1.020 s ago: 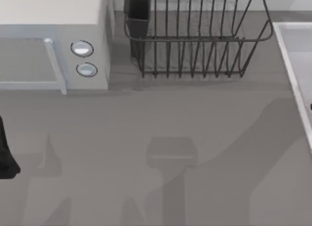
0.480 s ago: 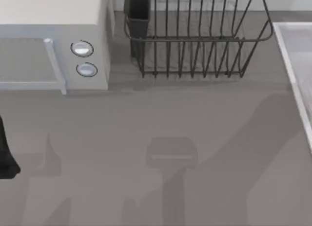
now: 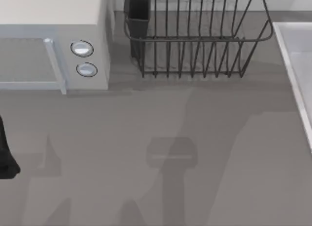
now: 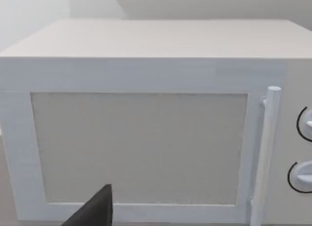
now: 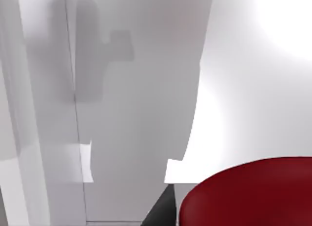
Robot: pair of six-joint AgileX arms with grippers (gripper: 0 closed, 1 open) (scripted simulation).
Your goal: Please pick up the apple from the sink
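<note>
Apple (image 5: 248, 192), glossy, rigid and round, close under the right wrist inside the pale sink (image 5: 146, 89), likely light but slippery, best pinched across the widest middle by a finger (image 5: 161, 211); finger spread impossible to tell; left arm (image 3: 6, 153) parked at bench edge.

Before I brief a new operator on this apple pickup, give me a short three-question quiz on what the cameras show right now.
1. True or false: the dish rack stands between the microwave and the sink in the top view.
2. Which arm's wrist camera has the apple close in front of it? A) left B) right
3. Fill in: the left arm's wrist camera faces the microwave's ____.

Key:
1. True.
2. B; the red apple lies against the pale sink surface.
3. Door, with its handle and two knobs beside it.
</note>
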